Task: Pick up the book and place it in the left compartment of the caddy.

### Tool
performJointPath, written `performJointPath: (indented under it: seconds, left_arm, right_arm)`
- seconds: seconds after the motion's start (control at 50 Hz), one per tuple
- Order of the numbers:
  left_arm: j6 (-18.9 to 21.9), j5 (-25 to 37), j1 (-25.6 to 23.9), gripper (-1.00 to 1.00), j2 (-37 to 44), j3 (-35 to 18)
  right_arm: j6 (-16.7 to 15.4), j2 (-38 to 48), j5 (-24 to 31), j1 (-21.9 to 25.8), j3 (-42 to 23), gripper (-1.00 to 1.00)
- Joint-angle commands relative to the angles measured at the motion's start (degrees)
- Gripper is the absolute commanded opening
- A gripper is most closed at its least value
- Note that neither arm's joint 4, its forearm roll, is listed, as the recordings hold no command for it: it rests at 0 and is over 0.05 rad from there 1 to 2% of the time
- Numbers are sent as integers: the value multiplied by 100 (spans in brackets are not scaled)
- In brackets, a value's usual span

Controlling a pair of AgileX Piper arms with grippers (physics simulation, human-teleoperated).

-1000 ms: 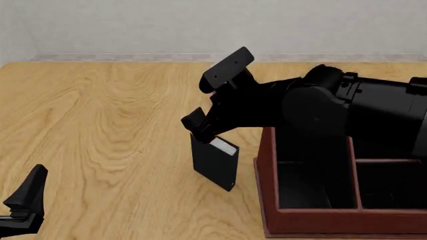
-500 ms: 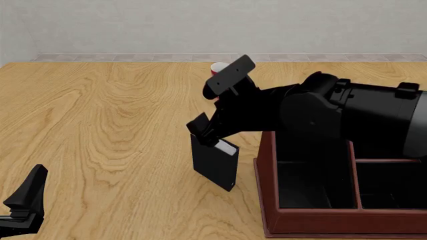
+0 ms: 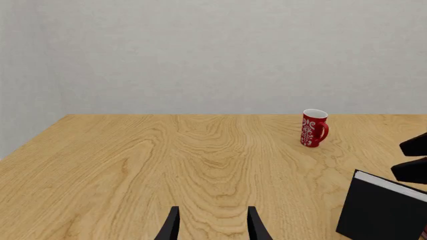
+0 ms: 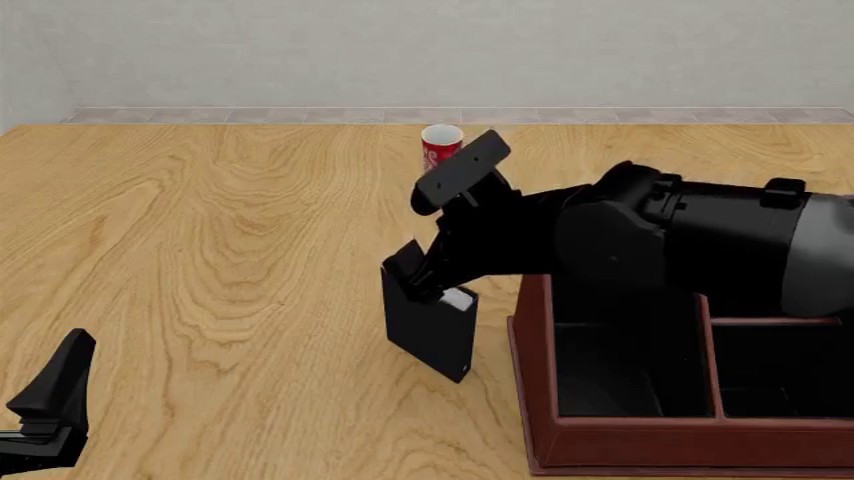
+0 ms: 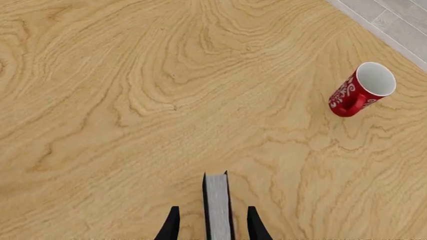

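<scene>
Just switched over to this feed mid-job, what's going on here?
The right claw is down over the top of the book, which stands upright on the table just left of the caddy. Its fingers are still above the book's top edge, apparently not yet closed on it. The left compartment is empty. The left claw waits open at the near left edge. A red mug stands farther back.

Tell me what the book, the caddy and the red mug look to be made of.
Book: matte black hard cover, pale paper page edges showing along the top. Caddy: likely wood with a smooth dark red-brown finish, black-lined inside. Mug: probably glazed ceramic, red with a white pattern and white interior. As simulator renders, these are guesses from looks.
</scene>
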Motion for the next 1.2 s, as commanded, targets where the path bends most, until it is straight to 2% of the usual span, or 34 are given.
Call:
performJointPath:
  seconds: [0.02, 1.2]
  left_arm:
    - [0, 0, 0, 100, 0, 0]
    - [0, 0, 0, 100, 0, 0]
  right_arm:
    - [5, 93, -58, -33, 66, 100]
    - [119, 574, -405, -78, 373, 100]
